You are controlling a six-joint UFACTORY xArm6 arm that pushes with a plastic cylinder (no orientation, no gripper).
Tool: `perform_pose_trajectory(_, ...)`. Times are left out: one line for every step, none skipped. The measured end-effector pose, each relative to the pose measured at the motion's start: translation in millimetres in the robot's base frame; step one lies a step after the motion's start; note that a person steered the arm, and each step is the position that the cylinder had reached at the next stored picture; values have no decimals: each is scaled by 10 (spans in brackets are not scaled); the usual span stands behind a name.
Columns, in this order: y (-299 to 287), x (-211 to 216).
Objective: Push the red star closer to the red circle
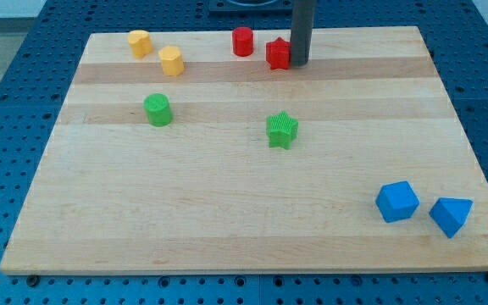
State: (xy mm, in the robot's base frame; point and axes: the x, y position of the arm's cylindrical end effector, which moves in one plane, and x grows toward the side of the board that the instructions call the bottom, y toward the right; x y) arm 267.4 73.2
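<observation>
The red star (277,53) lies near the view's top, a little right of centre on the wooden board (227,220). The red circle (242,41) stands just left of it and slightly higher, with a small gap between them. My tip (299,63) sits right against the star's right side, touching or nearly touching it. The dark rod rises straight up out of the view's top.
Two yellow blocks (140,42) (171,61) lie at the top left. A green circle (158,109) sits left of centre and a green star (282,130) near the centre. A blue cube (396,202) and a blue triangle block (451,215) lie at the bottom right.
</observation>
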Motion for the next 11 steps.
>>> perform_pose_trajectory(-31,-87)
perform_pose_trajectory(-36,-65)
perform_pose_trajectory(-36,142)
perform_pose_trajectory(-56,256)
perform_pose_trajectory(-159,267)
perform_pose_trajectory(-308,181)
perform_pose_trajectory(-344,94)
perform_pose_trajectory(-381,88)
perform_pose_trajectory(-444,88)
perform_pose_trajectory(-462,88)
perform_pose_trajectory(-462,89)
